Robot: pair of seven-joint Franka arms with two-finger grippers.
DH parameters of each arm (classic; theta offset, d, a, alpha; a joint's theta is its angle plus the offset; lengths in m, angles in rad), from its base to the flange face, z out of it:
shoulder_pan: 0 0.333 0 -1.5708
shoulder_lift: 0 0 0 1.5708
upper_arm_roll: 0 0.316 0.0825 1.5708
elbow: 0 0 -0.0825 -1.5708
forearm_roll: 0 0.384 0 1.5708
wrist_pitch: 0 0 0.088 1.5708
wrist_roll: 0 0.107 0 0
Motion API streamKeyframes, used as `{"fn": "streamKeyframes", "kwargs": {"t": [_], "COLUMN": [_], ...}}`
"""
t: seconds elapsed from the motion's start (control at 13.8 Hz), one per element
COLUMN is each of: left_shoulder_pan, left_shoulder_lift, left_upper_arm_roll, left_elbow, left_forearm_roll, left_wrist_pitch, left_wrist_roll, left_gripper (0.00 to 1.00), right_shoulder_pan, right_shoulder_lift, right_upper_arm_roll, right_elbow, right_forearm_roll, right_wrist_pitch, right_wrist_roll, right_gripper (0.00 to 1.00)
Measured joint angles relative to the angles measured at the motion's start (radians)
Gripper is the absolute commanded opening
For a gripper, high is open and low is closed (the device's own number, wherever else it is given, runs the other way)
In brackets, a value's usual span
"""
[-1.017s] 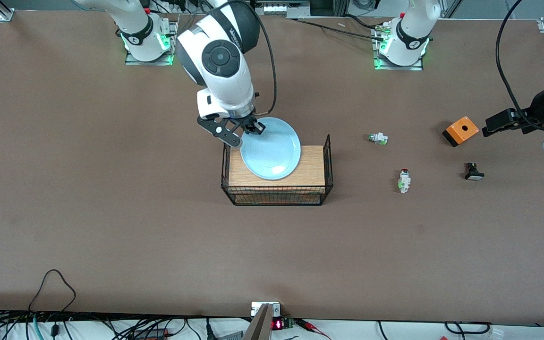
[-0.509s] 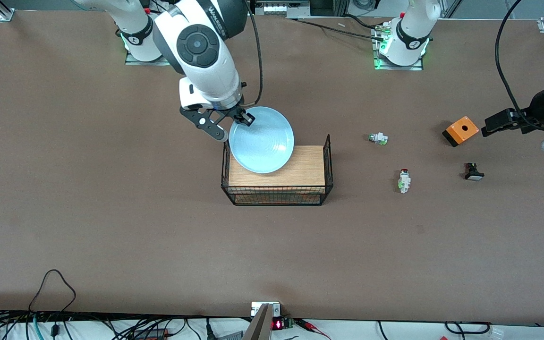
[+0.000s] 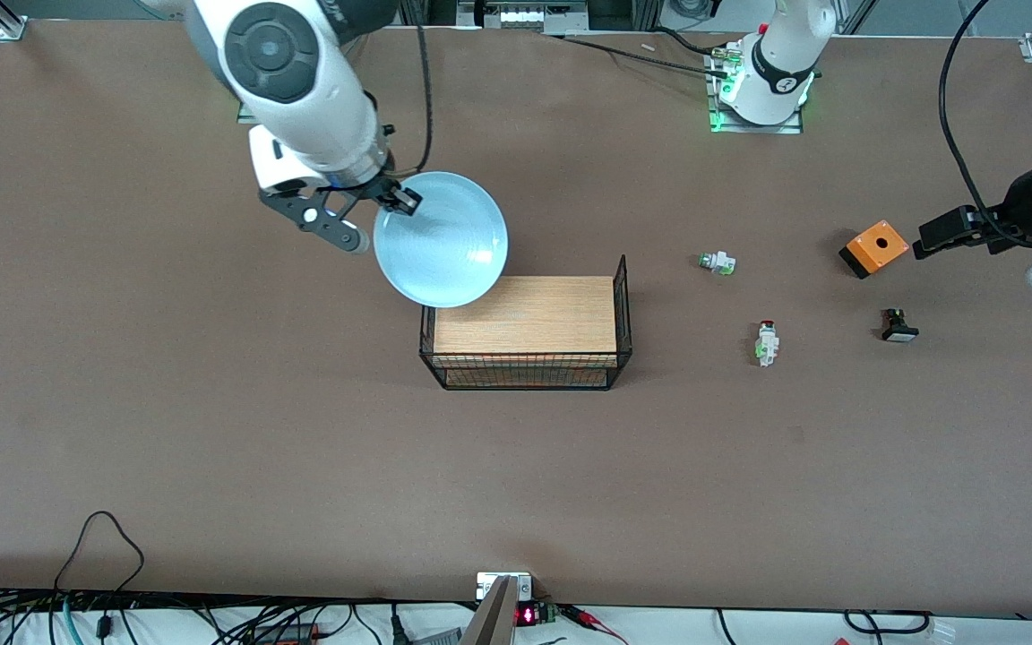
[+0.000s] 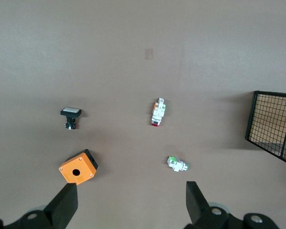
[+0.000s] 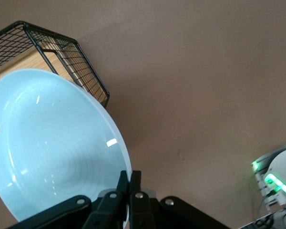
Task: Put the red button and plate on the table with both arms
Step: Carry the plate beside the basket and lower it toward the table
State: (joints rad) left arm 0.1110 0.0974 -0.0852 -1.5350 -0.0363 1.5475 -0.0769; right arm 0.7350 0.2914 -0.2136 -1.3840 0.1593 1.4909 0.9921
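Observation:
My right gripper (image 3: 395, 199) is shut on the rim of the pale blue plate (image 3: 441, 238) and holds it tilted in the air, over the table (image 3: 211, 403) and the corner of the wire basket (image 3: 525, 327) toward the right arm's end. In the right wrist view the shut fingers (image 5: 128, 179) pinch the plate's (image 5: 52, 152) edge. The red button (image 3: 766, 341) lies on the table; it also shows in the left wrist view (image 4: 157, 112). My left gripper (image 3: 928, 240) waits open and empty (image 4: 128, 205), high over the table's left-arm end beside the orange box (image 3: 874, 247).
A white switch without a red cap (image 3: 718, 262) lies farther from the front camera than the red button. A black button (image 3: 898, 326) lies nearer to the camera than the orange box. The basket's wooden top is bare.
My right gripper has lifted the plate off the basket's wooden top and carried it toward the right arm's end of the table. The left arm has not moved.

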Motion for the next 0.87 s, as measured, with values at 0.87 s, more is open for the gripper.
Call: {"fn": "streamKeyframes", "kwargs": {"t": [0.87], "left_shoulder_pan": [-0.002], "left_shoulder_lift": [0.003], "left_upper_arm_roll": [-0.006], "left_elbow": [0.000], "left_forearm_roll": [0.000], "left_wrist_pitch": [-0.002], "left_wrist_roll": [0.000], "left_gripper": [1.00], "right_shoulder_pan": [-0.295], "right_shoulder_lift": [-0.009], "right_upper_arm_roll": [-0.041], "right_elbow": [-0.085], "right_forearm_roll": [-0.117], "right_wrist_pitch": [0.057], "right_wrist_roll": [-0.825], "right_gripper": [0.00]}}
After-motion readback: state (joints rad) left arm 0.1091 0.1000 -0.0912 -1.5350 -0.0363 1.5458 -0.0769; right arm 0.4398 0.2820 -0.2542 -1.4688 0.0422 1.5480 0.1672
